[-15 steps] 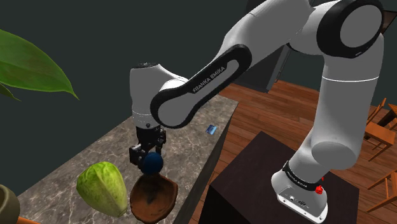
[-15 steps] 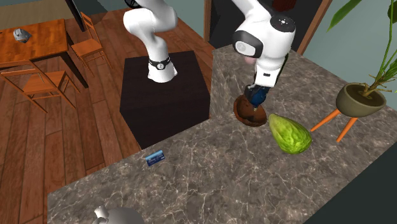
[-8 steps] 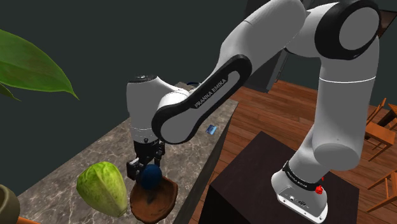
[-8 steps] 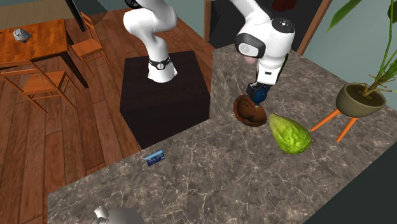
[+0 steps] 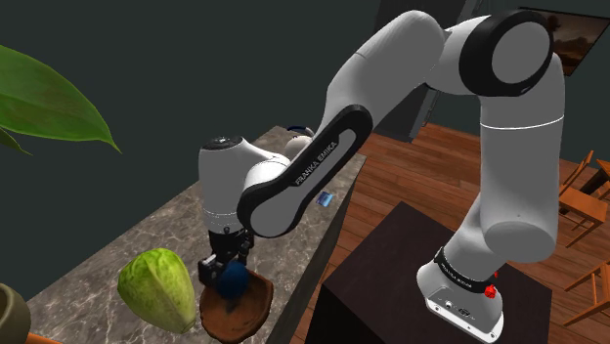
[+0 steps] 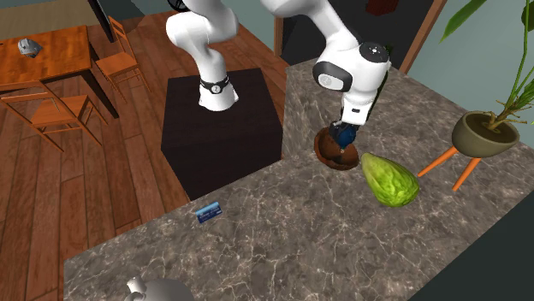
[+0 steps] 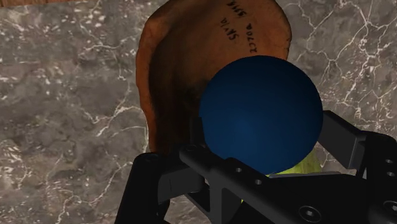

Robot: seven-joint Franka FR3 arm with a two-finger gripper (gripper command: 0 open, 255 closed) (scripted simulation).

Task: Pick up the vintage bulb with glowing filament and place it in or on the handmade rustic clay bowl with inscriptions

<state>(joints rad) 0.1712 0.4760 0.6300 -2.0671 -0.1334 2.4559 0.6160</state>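
Jaws clasp the bulb (image 7: 261, 114), a smooth, dark blue ball with a yellow-green patch under it. The black gripper (image 7: 267, 143) holds it over the hollow of the bowl (image 7: 172, 70), a brown, uneven dish with dark lettering; whether they touch cannot be told. Both sit above a grey, veined marble counter (image 7: 63, 95). A ridged, pale green lump (image 5: 158, 285) lies just beside the bowl. A small blue card (image 6: 207, 212) lies well apart, near the counter's edge.

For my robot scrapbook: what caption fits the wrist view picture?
Black gripper holds a dark blue bulb over the brown inscribed bowl on a marbled counter.
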